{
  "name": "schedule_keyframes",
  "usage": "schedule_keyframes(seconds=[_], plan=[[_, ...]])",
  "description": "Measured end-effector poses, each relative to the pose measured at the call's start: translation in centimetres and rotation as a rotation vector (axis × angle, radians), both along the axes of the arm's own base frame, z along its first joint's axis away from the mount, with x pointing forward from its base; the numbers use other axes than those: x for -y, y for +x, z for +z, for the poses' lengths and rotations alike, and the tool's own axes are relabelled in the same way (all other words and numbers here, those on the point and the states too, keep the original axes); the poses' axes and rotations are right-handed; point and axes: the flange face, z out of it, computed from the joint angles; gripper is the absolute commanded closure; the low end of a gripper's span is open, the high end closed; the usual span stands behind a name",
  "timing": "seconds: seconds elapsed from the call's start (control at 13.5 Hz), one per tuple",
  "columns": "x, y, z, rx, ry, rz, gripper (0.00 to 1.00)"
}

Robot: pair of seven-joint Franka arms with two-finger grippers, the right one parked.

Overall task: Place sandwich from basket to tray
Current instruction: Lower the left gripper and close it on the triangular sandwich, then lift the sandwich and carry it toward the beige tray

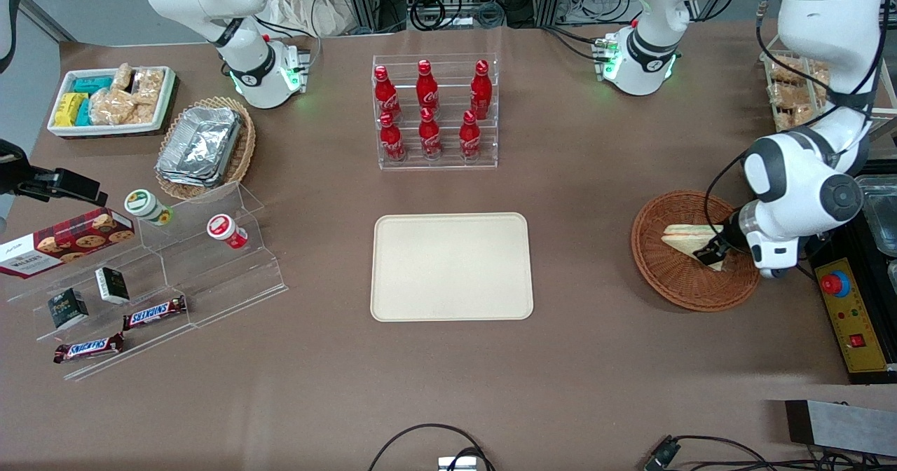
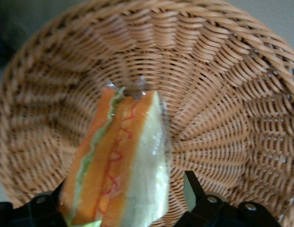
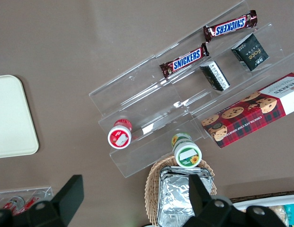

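Note:
The sandwich [image 1: 683, 237], a wedge in clear wrap with green and orange-red filling, lies in the round reddish-brown wicker basket [image 1: 666, 278] toward the working arm's end of the table. My left gripper [image 1: 715, 252] is down in the basket with its fingers on either side of the sandwich's wide end. In the left wrist view the sandwich [image 2: 123, 161] sits between the fingers; one finger [image 2: 191, 189] stands a small gap off its white bread face, so the gripper [image 2: 123, 196] is open. The basket's weave [image 2: 222, 94] fills that view. The cream-beige tray [image 1: 452, 266] lies bare at the table's middle.
A clear rack of red cola bottles [image 1: 431, 110] stands farther from the camera than the tray. A yellow control box with a red button [image 1: 851, 317] lies beside the basket. Acrylic steps with snacks [image 1: 140, 282] and a tan basket of foil containers [image 1: 203, 147] lie toward the parked arm's end.

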Motion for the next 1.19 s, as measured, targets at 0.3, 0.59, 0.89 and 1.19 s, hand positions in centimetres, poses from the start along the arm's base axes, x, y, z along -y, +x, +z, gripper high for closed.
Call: schedule_keyframes(seconds=[0.3,0.59,0.89,1.19], plan=[[1.2,1.0,0.6,0.014,0.008,0.029,1.00],[1.8,3.9,5.1,-0.038,-0.013,0.008,1.00],[5.8,7.2,13.6,-0.078,0.026,-0.184,1.00],[14.8,9.2,22.5,-0.011,-0.011,-0.411,1.00]])
